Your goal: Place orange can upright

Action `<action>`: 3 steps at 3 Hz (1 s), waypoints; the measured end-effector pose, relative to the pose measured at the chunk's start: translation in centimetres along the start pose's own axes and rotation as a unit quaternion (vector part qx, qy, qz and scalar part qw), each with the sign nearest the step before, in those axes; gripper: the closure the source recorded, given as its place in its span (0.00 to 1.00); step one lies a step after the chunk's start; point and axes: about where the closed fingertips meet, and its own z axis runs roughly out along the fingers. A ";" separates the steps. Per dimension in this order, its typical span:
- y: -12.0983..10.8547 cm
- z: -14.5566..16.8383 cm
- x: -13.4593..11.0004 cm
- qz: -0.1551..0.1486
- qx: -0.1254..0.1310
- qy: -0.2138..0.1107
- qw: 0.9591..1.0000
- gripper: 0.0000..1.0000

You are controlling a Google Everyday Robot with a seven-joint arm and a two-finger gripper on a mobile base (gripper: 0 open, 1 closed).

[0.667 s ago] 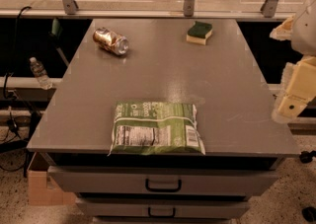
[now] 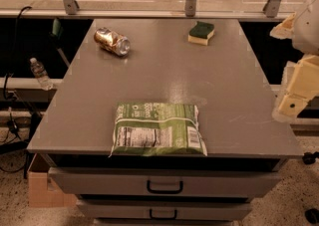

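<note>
One orange can (image 2: 112,41) lies on its side at the far left of the counter (image 2: 164,78). The end effector (image 2: 293,99) hangs past the right edge, probably empty; open or closed, I cannot tell.

A shiny copper-orange metal can (image 2: 112,41) lies on its side at the grey counter's (image 2: 209,80) far left. The cream-coloured tool (image 2: 295,90) hangs beyond the counter's right edge, well apart from the can.

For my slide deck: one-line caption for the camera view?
Orange can lies on its side far-left on the table; gripper hangs beyond the right edge.
</note>
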 end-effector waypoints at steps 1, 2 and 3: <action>-2.1 2.4 -3.6 -0.011 -0.003 -0.029 1.000 0.00; -4.9 6.0 -9.1 -0.017 -0.005 -0.056 0.998 0.00; -7.4 10.0 -16.4 -0.012 -0.013 -0.085 0.996 0.00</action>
